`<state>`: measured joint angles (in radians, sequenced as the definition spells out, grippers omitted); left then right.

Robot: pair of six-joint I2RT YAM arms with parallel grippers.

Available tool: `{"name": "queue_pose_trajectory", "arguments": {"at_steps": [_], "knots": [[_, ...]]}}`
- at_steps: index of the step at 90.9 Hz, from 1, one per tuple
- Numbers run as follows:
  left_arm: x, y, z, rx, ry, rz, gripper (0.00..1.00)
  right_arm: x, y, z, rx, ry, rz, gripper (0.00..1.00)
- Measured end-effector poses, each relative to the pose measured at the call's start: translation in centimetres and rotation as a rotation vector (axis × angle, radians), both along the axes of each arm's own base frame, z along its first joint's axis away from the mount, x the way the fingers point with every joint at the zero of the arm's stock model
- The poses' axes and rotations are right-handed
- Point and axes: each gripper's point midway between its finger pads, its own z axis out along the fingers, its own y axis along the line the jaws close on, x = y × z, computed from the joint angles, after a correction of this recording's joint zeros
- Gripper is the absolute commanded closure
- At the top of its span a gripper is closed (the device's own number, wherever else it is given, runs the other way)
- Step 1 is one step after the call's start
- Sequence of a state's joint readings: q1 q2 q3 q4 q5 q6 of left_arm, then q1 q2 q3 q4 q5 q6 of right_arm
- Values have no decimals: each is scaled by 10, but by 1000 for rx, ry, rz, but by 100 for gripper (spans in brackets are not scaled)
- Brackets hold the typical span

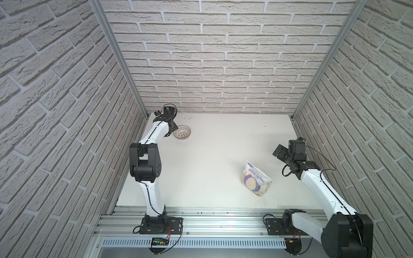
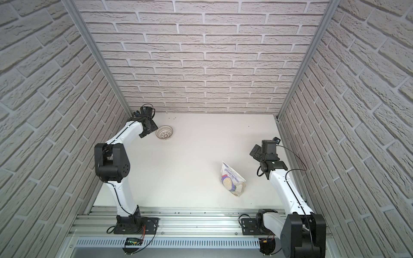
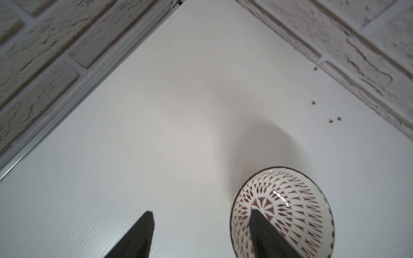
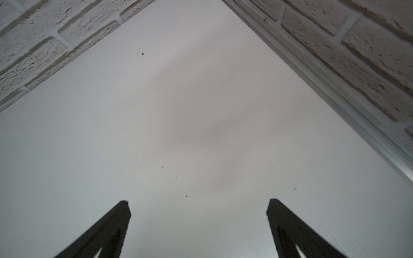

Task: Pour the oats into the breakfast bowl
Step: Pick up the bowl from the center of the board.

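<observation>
Over the white table [image 1: 223, 145], in both top views, the breakfast bowl [image 1: 182, 132] sits by the far corner, with the end of the left arm [image 1: 156, 131] near its rim. The oatmeal pouch [image 1: 254, 178] rests well apart from the bowl. It is near the right arm [image 1: 317, 185], whose end hangs beside the pouch without touching it. No oats show loose anywhere. They are presumably inside the pouch, and whether its top is open or sealed cannot be told.

From the left wrist, the left gripper [image 3: 201, 213] has its jaws apart, still above and beside the bowl. One finger [image 3: 263, 232] overlaps the patterned bowl in view, still well above it, and the other [image 3: 143, 232] stays outside over the table, with a clear gap to the rim. Nothing is clamped.

From the right wrist, the right gripper [image 4: 199, 202] is spread wide over bare table. Neither pouch nor bowl shows there.

The step in hand looks to be taking the bowl by its rim. To do it well, the gripper should centre the wall between the pads, reach low enough for a firm bite and squeeze gently — the glaze looks slick, and a one-sided pinch could tip or skid the bowl.

Counted: one bowl, one pouch, two arms with one gripper each, and four small dark specks [image 3: 313, 103] near the back wall in the left wrist view.
</observation>
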<state>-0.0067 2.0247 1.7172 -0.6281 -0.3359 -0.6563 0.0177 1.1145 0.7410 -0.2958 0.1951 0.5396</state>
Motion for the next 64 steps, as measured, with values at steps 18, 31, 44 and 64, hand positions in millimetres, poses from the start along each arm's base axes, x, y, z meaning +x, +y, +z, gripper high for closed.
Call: {"name": "queue_pose_trajectory", "arguments": {"at_steps": [18,31,44,64], "knots": [[10,-4,-22,-22,56,-12,37,2,11,0,33,-2,61,1],[11,-10,-35,-52,89,-32,46,1,18,4,51,-16,96,2],[14,-15,-49,-77,111,-49,49,-3,23,13,57,-37,127,3],[14,-21,-63,-107,136,-66,57,-10,27,21,71,-58,150,4]]}}
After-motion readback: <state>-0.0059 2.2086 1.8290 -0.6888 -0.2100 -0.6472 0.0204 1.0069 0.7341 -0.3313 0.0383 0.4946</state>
